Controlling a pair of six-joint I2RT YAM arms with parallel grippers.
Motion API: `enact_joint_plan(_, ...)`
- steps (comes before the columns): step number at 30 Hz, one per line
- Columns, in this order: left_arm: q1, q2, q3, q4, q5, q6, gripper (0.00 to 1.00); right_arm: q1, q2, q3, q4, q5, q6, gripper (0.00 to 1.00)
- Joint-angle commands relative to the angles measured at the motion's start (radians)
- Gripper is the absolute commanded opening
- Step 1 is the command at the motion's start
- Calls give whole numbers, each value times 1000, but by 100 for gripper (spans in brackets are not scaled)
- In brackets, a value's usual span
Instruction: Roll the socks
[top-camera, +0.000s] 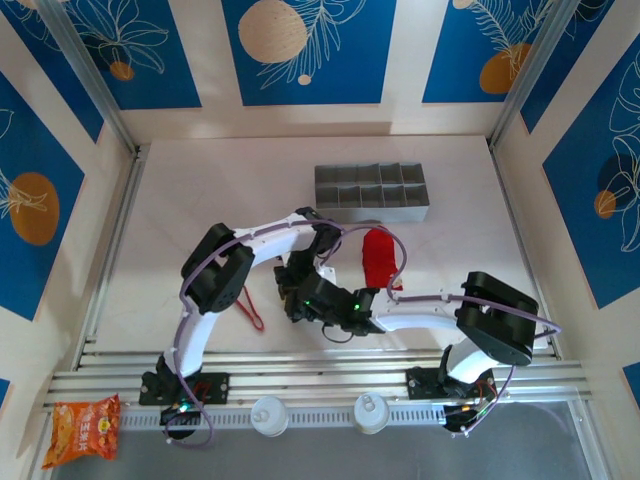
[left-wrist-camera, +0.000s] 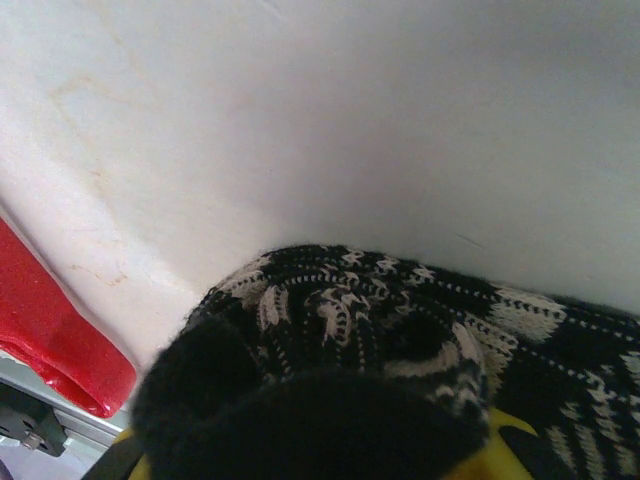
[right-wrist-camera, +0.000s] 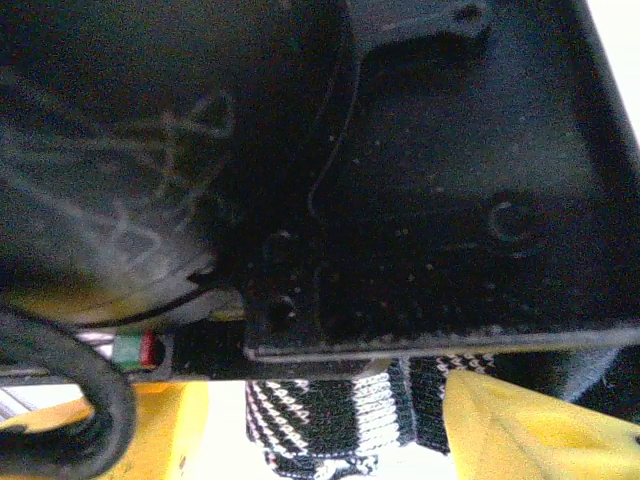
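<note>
The black sock with grey-white stripes (left-wrist-camera: 350, 320) is bunched up in my left gripper (left-wrist-camera: 320, 450), which is shut on it; yellow finger pads (left-wrist-camera: 505, 430) peek out under the fabric. From above, my left gripper (top-camera: 297, 278) and right gripper (top-camera: 300, 305) meet at the table's middle and cover that sock. My right gripper (right-wrist-camera: 320, 430) is open, its yellow fingers (right-wrist-camera: 530, 425) standing either side of a striped end of the black sock (right-wrist-camera: 340, 415), with a gap on the left. The red sock (top-camera: 378, 255) lies flat just to their right.
A grey compartment tray (top-camera: 372, 192) stands behind the red sock. A thin red loop lies left of the grippers. A snack bag (top-camera: 85, 428) and two white caps (top-camera: 268, 415) sit on the front rail. The left arm's dark body (right-wrist-camera: 420, 170) hangs close above the right wrist camera.
</note>
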Motion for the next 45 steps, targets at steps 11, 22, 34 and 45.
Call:
enact_joint_plan(11, -86, 88, -101, 190, -11, 10, 0, 107, -50, -177, 197, 20, 69, 63)
enact_joint_plan(22, -70, 47, -152, 295, -2, 24, 0, 237, -191, -190, 17, 209, 360, 64)
enact_joint_plan(34, -66, 25, -161, 315, 22, 51, 0, 173, -41, -237, 332, 189, 444, 64)
enact_joint_plan(45, -66, 20, -162, 326, 46, 60, 0, 145, 37, -217, 406, 139, 500, 63)
